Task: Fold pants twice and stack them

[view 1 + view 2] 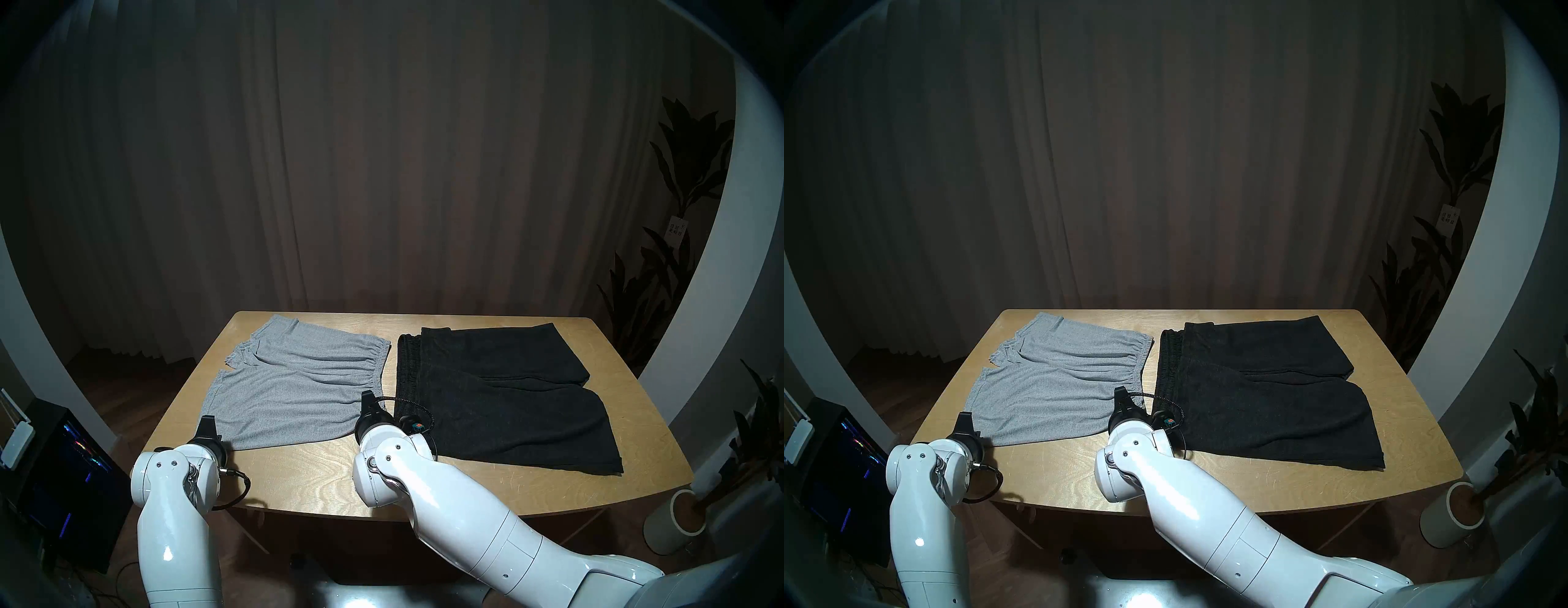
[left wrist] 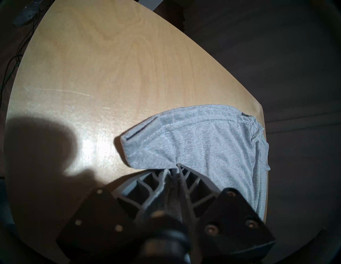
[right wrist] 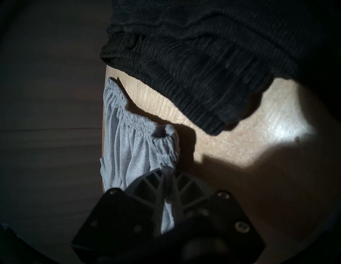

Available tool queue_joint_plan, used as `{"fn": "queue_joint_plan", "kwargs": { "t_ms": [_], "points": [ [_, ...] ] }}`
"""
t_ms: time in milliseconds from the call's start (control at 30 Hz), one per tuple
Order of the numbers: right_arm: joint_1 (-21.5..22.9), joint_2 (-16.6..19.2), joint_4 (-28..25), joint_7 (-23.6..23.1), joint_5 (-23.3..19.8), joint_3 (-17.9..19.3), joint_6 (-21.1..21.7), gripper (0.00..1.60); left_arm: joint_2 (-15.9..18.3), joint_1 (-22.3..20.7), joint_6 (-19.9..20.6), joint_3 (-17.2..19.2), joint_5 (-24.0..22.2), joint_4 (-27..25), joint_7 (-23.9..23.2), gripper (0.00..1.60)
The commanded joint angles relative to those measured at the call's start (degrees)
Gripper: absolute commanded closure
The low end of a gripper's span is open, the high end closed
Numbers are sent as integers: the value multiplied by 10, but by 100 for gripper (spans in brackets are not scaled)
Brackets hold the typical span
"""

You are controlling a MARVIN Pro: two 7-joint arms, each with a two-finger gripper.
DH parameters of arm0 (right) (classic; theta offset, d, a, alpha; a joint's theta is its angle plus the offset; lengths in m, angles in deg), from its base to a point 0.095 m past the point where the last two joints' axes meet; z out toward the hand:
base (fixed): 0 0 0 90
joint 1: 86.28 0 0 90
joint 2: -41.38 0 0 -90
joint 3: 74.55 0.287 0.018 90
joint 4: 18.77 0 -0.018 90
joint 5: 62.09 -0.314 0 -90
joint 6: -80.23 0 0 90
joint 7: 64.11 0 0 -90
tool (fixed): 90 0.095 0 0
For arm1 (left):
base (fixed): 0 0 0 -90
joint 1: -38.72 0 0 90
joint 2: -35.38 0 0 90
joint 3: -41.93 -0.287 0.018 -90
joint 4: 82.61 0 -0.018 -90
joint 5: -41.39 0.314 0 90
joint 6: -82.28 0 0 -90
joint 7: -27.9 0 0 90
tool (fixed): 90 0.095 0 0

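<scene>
The grey shorts (image 1: 297, 382) (image 1: 1055, 382) lie spread flat on the left half of the wooden table (image 1: 322, 475), waistband toward the middle. The black shorts (image 1: 500, 399) (image 1: 1263, 395) lie flat on the right half. My left gripper (image 1: 208, 424) (image 2: 172, 168) is shut on the near hem corner of the grey shorts (image 2: 203, 140). My right gripper (image 1: 368, 399) (image 3: 168, 170) is shut on the near end of the grey waistband (image 3: 162, 145), with grey cloth pinched between its fingers. The black waistband (image 3: 193, 73) lies just beyond it.
A dark monitor (image 1: 63, 479) stands on the floor at the left. A potted plant (image 1: 679, 518) stands at the right beside the table. A curtain hangs behind the table. Bare wood shows along the table's near edge.
</scene>
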Motion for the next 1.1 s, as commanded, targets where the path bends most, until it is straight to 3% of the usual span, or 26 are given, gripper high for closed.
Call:
{"fn": "queue_joint_plan", "kwargs": {
  "t_ms": [0, 67, 167, 567, 1067],
  "points": [
    [-4, 4, -1, -4, 5, -3, -4, 156, -12, 16, 0, -5, 0, -5, 9, 122],
    [-4, 7, -5, -4, 5, -4, -6, 160, -13, 15, -4, -6, -3, -10, 6, 132],
    [-5, 11, -13, -1, 5, -4, -7, 160, -13, 12, -3, -4, -4, -15, 5, 160],
    [-17, 43, -78, 26, -14, 8, -1, 160, -4, 12, 12, 7, -27, -39, -1, 160],
    [-22, 84, -140, 55, -48, 7, 46, 160, -25, 65, 17, 25, -41, -86, -3, 160]
  ]
}}
